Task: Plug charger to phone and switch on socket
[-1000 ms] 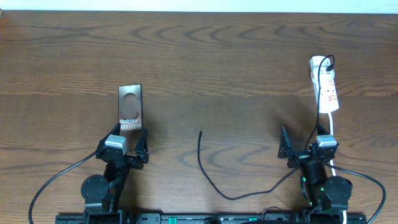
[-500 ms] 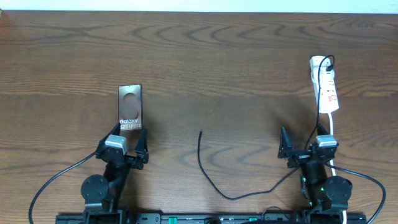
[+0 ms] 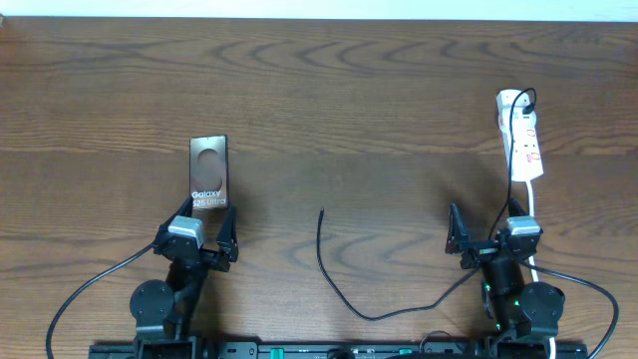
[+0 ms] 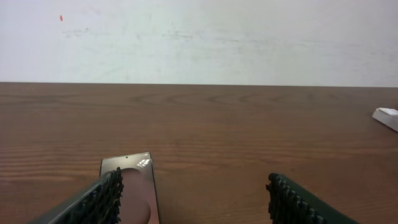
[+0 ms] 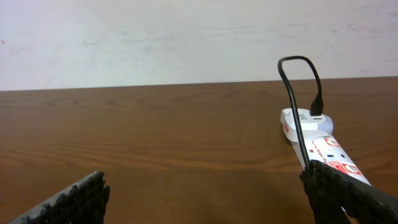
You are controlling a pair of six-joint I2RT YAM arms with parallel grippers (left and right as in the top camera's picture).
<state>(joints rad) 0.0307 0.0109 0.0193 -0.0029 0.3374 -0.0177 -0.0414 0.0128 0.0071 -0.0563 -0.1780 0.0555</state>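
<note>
The phone (image 3: pixel 208 172) lies flat on the table at left, lettering toward me; its far end shows in the left wrist view (image 4: pixel 134 180). My left gripper (image 3: pixel 197 231) is open and empty just in front of the phone's near end, and shows in its own view (image 4: pixel 194 193). The charger cable (image 3: pixel 329 269) curves across the middle, its free plug end near the centre. Its other end is plugged into the socket (image 3: pixel 522 135), a white power strip at far right, also seen in the right wrist view (image 5: pixel 320 140). My right gripper (image 3: pixel 486 227) is open and empty, its right finger beside the strip (image 5: pixel 205 196).
The strip's white cord (image 3: pixel 532 204) runs down past my right arm. Thicker black arm cables (image 3: pixel 90 284) loop near both arm bases at the table's front edge. A white wall (image 4: pixel 199 37) rises behind the table's far edge.
</note>
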